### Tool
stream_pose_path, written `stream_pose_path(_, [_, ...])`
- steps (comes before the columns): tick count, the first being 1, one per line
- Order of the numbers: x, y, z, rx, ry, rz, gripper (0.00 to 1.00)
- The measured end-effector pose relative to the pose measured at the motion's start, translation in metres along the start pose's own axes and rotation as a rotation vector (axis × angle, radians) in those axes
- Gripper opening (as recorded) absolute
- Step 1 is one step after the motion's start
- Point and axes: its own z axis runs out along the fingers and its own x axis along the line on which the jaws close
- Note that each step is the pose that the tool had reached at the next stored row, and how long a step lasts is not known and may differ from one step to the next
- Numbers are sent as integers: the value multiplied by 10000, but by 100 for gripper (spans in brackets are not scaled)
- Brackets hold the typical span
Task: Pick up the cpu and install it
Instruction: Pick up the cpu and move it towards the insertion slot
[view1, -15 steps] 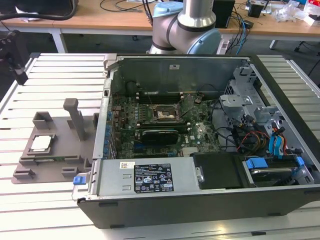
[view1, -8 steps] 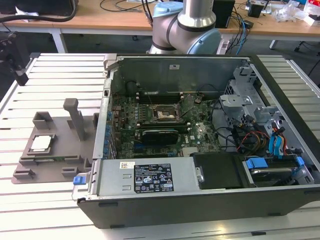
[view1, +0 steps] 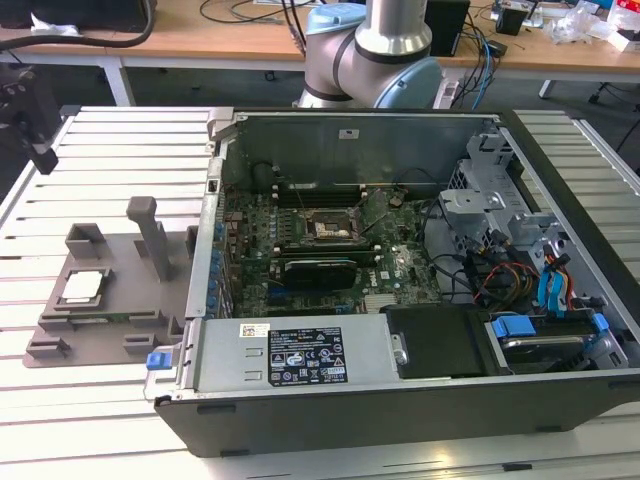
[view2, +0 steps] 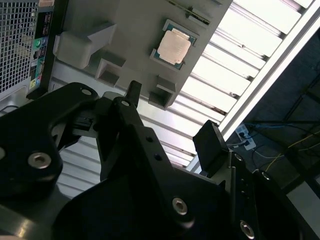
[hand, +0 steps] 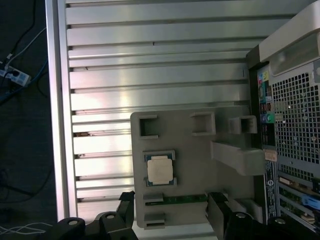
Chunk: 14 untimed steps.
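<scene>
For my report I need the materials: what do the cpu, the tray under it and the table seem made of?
The cpu: metal top, it seems, pale silver with dull sheen, inside a thin darker rim. The tray: probably plastic, matte even grey with moulded blocks. The table: likely aluminium, bright ribbed slats that reflect light in bands.

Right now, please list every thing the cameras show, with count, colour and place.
cpu: one, silver-grey, lying in the grey tray.
tray: one, grey, on the table beside the case.
computer case: one, black, open, on the table.
motherboard: one, green, inside the case.
socket: one, black, on the motherboard.
table: one, silver, slatted.
robot arm: one, grey and blue, behind the case.
gripper: one, black, apart from the cpu, jaws open.
</scene>
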Motion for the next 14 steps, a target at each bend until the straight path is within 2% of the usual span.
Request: stream_pose_path(14, [2, -2, 68, 0, 0, -1, 69])
